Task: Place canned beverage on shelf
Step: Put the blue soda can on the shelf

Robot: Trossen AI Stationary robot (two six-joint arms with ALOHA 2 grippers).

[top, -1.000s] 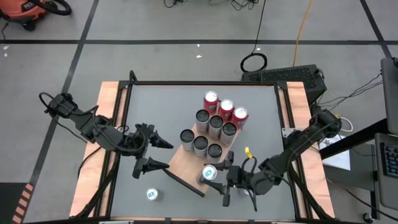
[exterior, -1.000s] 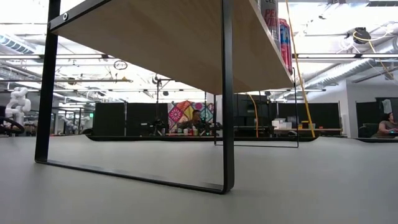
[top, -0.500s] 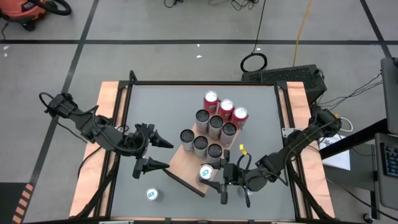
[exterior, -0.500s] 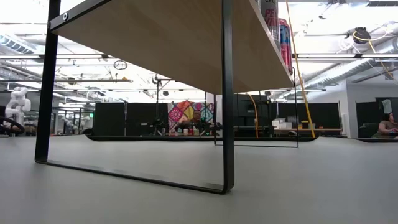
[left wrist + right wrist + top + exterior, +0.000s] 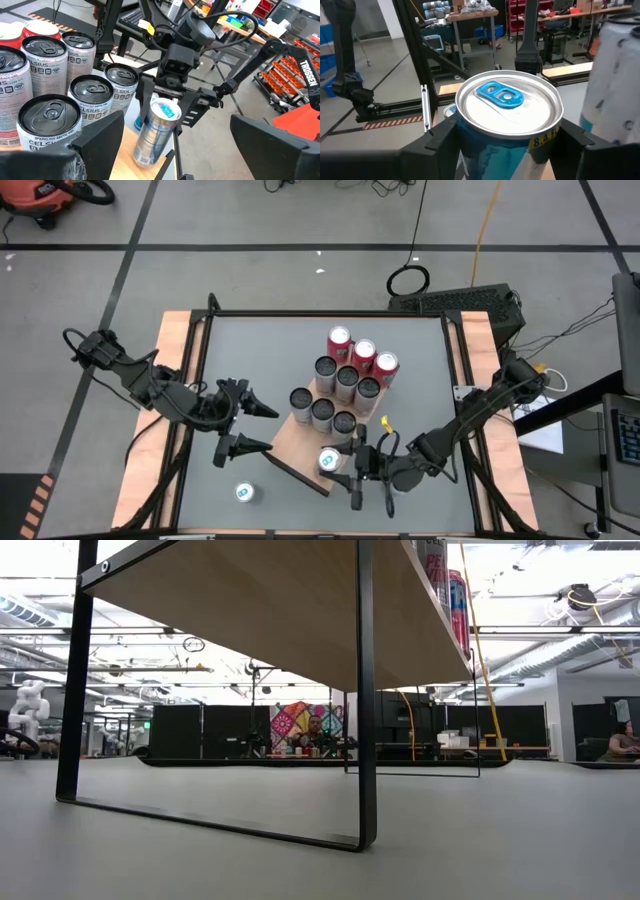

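Note:
The shelf is a light-brown board on black legs. It carries several grey cans and three red cans. My right gripper is shut on a silver-and-blue can with a blue tab, over the shelf's near right end. The can also shows in the left wrist view and the right wrist view. My left gripper is open and empty, just left of the shelf. The low view shows the shelf's underside. My right gripper pinches the can's upper wall between its two fingers, one on each side, just under the rim. The fingers come level from the table's right side. The can is tilted; I cannot tell whether its lower end touches the shelf.
A second blue-tabbed can stands on the grey tabletop near the front left. The shelf's black frame leg stands on the table. Wooden rails run along the table's left and right sides.
My right gripper has come down a little with the can, over the shelf's near right end. My left arm has kept still.

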